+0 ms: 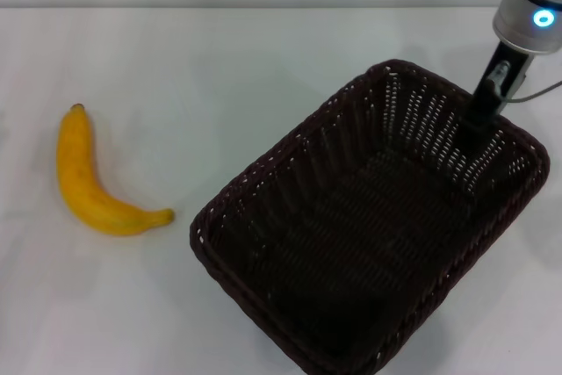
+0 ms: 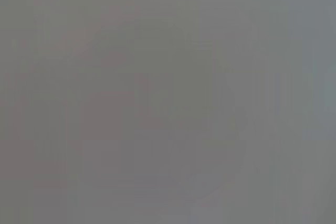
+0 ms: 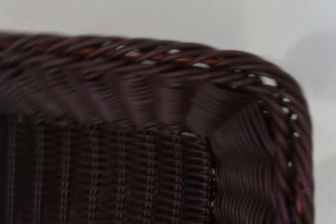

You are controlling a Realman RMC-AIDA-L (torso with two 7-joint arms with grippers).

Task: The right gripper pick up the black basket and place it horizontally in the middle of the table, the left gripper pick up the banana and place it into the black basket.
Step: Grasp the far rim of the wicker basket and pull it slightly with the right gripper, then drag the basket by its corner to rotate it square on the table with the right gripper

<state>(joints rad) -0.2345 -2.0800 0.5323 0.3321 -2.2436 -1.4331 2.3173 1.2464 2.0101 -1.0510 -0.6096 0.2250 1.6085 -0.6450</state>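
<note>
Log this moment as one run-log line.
right hand: at black basket far rim, grip unclear | basket: angled, table right side | banana: on table, left of basket, untouched | left hand: out of view

The head view looks down on the table (image 1: 219, 59); the right wrist view shares the black basket (image 1: 369, 234), close on its rim.

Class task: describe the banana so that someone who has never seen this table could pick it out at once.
On the white table, look to the left of the big black basket. The banana lies there alone, apart from the basket: small, curved and yellow, the only bright thing.
</note>
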